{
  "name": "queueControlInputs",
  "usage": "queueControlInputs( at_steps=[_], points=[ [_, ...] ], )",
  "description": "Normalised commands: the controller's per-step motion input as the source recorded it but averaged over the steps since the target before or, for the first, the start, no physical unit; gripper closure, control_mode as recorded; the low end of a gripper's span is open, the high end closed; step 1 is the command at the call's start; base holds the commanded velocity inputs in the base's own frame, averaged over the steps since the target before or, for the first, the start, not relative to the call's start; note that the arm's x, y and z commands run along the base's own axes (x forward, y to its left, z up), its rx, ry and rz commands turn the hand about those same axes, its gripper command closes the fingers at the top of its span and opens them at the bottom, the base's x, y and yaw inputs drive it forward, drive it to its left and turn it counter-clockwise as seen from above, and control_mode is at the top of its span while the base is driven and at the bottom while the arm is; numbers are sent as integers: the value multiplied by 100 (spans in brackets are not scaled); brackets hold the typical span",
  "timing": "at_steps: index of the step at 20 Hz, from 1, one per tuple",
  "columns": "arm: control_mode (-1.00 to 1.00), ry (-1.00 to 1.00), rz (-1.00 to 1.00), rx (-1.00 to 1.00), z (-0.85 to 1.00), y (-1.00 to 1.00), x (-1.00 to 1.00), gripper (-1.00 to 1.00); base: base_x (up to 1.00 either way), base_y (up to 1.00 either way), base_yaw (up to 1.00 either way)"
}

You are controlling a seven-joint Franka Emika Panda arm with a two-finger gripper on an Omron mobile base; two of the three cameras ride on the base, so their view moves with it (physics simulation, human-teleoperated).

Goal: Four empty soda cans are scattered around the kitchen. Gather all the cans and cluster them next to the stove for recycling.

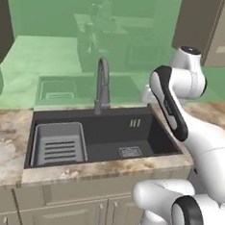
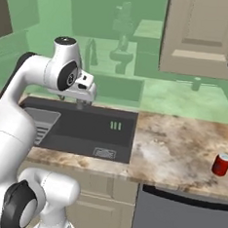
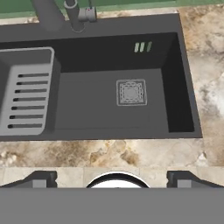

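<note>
Over the dark sink [image 3: 175, 65] your gripper [image 3: 112, 177] hangs, looking down into the bowl. Its jaws are spread wide and they pinch nothing. You can see the two dark tips far apart at the bottom of the hand view.

One red soda can [image 2: 221, 165] stands upright on the countertop [image 2: 176, 146], well off to the right of the sink, near the front edge. Nothing sits close to it. From these views you cannot tell where the stove is or where the other cans are.

You seem to be at the start of a fetch: hands free, hunting for a can. The sink holds a grey rack [image 3: 26, 96] and a drain [image 3: 131, 92], but no can.

Next you likely need to swing the arm right, or drive the base that way. Then come down over the can with the jaws on both sides and squeeze gently, because an empty can may tip or roll.
</note>
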Motion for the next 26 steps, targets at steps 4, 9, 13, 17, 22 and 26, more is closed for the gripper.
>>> queueControlInputs(
  at_steps=[4,9,13,17,22,26],
  points=[
    [100,0,0,0,0,0,0,-100,-19,-38,-5],
    [100,0,0,0,0,0,0,-100,-14,-46,-6],
    [100,0,0,0,0,0,0,-100,-10,-51,-6],
    [100,0,0,0,0,0,0,-100,-18,-72,-7],
    [100,0,0,0,0,0,0,-100,-22,-67,-8],
    [100,0,0,0,0,0,0,-100,-16,-65,-8]
  ],
)
